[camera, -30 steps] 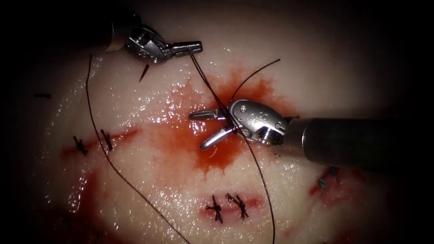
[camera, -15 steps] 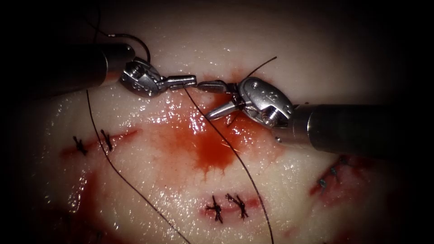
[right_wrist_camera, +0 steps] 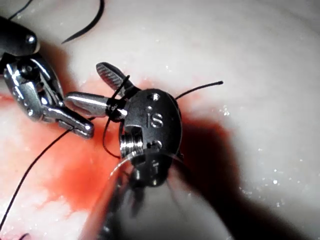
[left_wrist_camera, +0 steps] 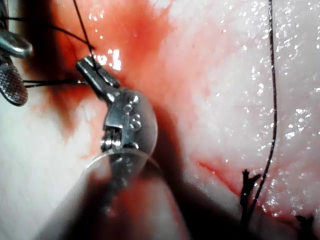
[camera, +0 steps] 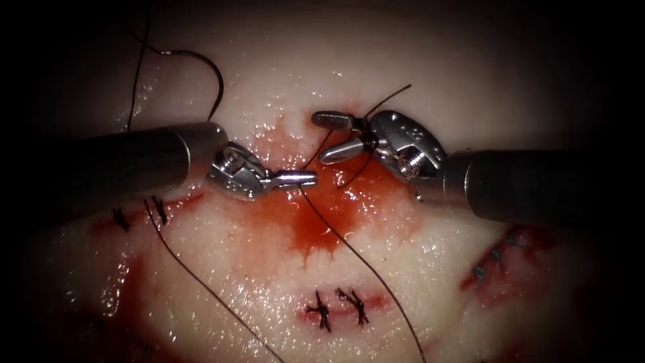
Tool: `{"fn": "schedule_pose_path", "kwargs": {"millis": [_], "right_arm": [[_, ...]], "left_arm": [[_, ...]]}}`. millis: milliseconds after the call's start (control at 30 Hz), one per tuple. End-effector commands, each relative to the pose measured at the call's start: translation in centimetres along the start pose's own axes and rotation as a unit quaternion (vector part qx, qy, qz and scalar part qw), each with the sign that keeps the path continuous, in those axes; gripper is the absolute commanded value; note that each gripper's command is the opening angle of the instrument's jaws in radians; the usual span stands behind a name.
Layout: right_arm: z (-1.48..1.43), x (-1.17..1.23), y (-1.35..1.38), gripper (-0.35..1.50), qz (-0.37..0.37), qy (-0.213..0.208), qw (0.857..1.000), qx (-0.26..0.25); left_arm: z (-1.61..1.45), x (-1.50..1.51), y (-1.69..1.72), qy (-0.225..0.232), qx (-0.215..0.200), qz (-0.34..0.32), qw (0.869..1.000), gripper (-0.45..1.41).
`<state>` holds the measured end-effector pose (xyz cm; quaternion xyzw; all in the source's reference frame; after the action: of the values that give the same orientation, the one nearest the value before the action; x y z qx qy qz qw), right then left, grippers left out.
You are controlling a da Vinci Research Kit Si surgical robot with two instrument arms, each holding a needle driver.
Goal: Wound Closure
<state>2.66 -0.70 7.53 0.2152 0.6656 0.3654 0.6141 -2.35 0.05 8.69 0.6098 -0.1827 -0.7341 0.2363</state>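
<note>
Two finished stitches point(camera: 336, 308) sit nearest on the tissue point(camera: 470, 269). Beyond them, over red fluid point(camera: 316, 222), the left tool point(camera: 299, 179) has its jaws closed on the thread point(camera: 349, 249), while the right tool point(camera: 336, 138) holds its jaws apart with thread looped around them. Farthest back, the curved needle point(camera: 208, 74) lies free on the tissue, left of the cut.

The curved needle point(camera: 201, 64) lay free on the pale tissue point(camera: 470, 67), up and to the left of the cut, not in the tissue and held by no tool. The dark thread point(camera: 356, 252) ran from the closed jaws of the left tool point(camera: 306, 179) down across the red fluid point(camera: 316, 225), and it was wrapped around the open jaws of the right tool point(camera: 332, 138). A short free end point(camera: 393, 96) stood out above that tool.
</note>
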Motion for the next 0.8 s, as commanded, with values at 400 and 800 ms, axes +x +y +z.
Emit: {"fn": "schedule_pose_path", "kwargs": {"millis": [400, 800], "right_arm": [[-0.18, -0.33, 0.03, 1.37, -0.018, -0.019, 0.986, -0.162], [-0.35, -0.39, 0.17, 1.33, 0.014, 0.016, 0.963, -0.268]], "left_arm": [[0.40, 0.23, 0.12, -0.017, -0.022, -0.017, 0.999, -0.45], [0.58, 0.24, -0.20, -0.021, -0.017, -0.038, 0.999, -0.45]]}}
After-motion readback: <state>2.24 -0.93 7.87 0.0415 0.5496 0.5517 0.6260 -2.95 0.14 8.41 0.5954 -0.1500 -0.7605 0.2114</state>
